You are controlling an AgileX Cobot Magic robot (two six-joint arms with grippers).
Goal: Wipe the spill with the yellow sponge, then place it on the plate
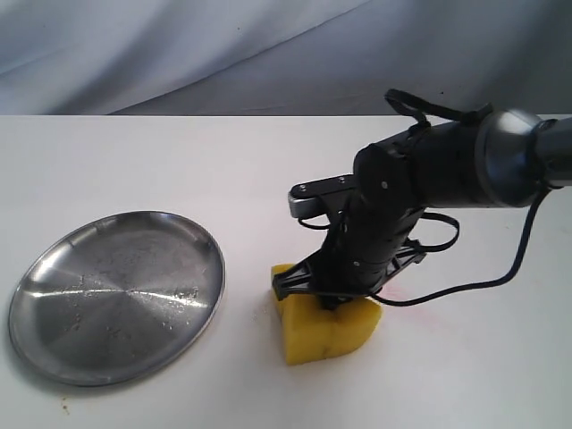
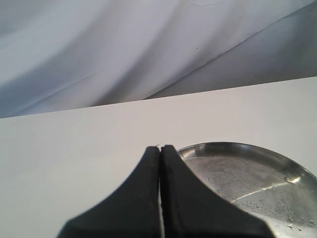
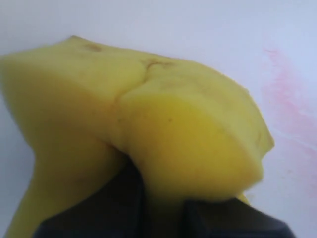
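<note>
The yellow sponge (image 1: pixel 326 328) rests on the white table right of the plate, squeezed in the middle by my right gripper (image 1: pixel 332 299), which is shut on it from above. In the right wrist view the pinched sponge (image 3: pixel 148 114) fills the frame and bulges around the dark fingers (image 3: pixel 124 203). The steel plate (image 1: pixel 54 268) lies at the left of the table with nothing on it; its rim (image 2: pixel 237 147) shows beside my left gripper (image 2: pixel 160 148), whose fingers are pressed together on nothing. No amber spill shows; the sponge may be covering it.
A thin pink smear (image 3: pixel 287 99) marks the table beside the sponge, also faint in the exterior view as a smear (image 1: pixel 420 308). A grey draped backdrop (image 1: pixel 179 54) hangs behind the table's far edge. The right arm's cable (image 1: pixel 500 277) loops over the table.
</note>
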